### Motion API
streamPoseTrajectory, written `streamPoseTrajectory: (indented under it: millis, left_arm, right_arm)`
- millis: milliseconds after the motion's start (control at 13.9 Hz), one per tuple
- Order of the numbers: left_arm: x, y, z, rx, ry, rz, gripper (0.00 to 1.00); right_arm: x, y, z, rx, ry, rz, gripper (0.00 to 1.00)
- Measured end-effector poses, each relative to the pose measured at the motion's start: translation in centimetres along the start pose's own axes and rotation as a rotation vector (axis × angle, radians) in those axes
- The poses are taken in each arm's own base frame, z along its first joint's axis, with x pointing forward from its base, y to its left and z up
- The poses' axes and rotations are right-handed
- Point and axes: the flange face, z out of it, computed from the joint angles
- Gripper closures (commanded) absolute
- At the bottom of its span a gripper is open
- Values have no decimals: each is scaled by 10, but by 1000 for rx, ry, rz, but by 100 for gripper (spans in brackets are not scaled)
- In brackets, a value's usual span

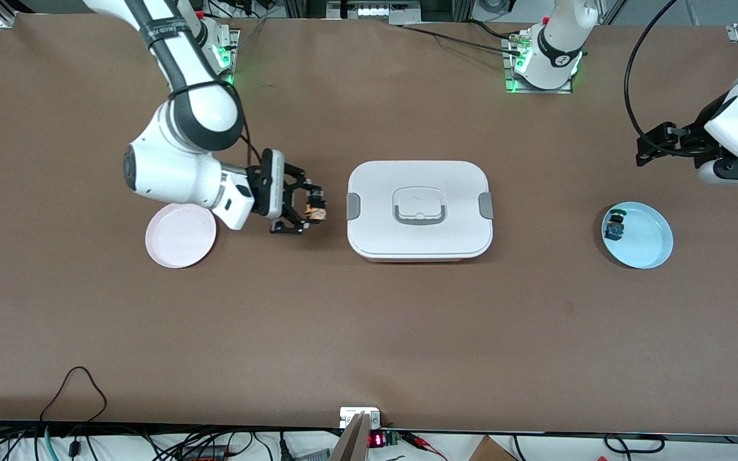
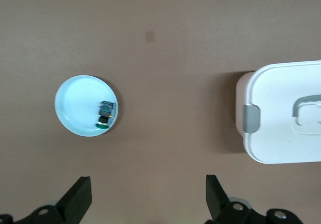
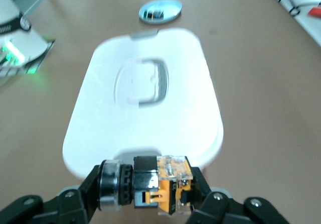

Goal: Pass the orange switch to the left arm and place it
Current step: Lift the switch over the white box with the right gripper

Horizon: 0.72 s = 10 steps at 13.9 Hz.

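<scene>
The right gripper (image 1: pixel 310 211), mid-left of the front view, has its fingers clamped on the orange switch (image 1: pixel 315 210). It's held sideways w/ the round cap at one end, up off the table (image 1: pixel 369 333), between the pink plate (image 1: pixel 180 235) and the box (image 1: pixel 419 210). The right wrist view shows the switch (image 3: pixel 160 183) pinched low in frame w/ the box (image 3: pixel 145 103) dead ahead, so I'd judge the lift is there to clear the lid rather than bump it.

The left gripper (image 1: pixel 654 144) waits at the upper right edge of the front view, above the blue plate (image 1: pixel 647 246). Its fingers (image 2: pixel 77 199) stand wide apart w/ nothing between them, prob. ready to receive. The blue-and-green switch (image 1: pixel 615 224) lies in that blue plate, near its rim; not the task part.

The table is plain brown, matte and flat. Arm bases sit along the top edge w/ green lights; cables and electronics run along the bottom edge.
</scene>
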Motion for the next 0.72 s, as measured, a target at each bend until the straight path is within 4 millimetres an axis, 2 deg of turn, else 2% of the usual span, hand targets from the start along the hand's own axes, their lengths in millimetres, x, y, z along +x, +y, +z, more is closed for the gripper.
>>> streamPoseTrajectory:
  millis: [216, 504, 720]
  left_arm:
    - [0, 6, 8, -52, -41, 6, 0]
    - [-3, 25, 39, -205, -217, 27, 0]
    - [3, 39, 50, -386, -269, 36, 0]
  right_arm:
    - [46, -21, 23, -9, 64, 32, 99]
    - [103, -57, 56, -61, 265, 139, 99]
    - [143, -78, 64, -81, 379, 192, 98]
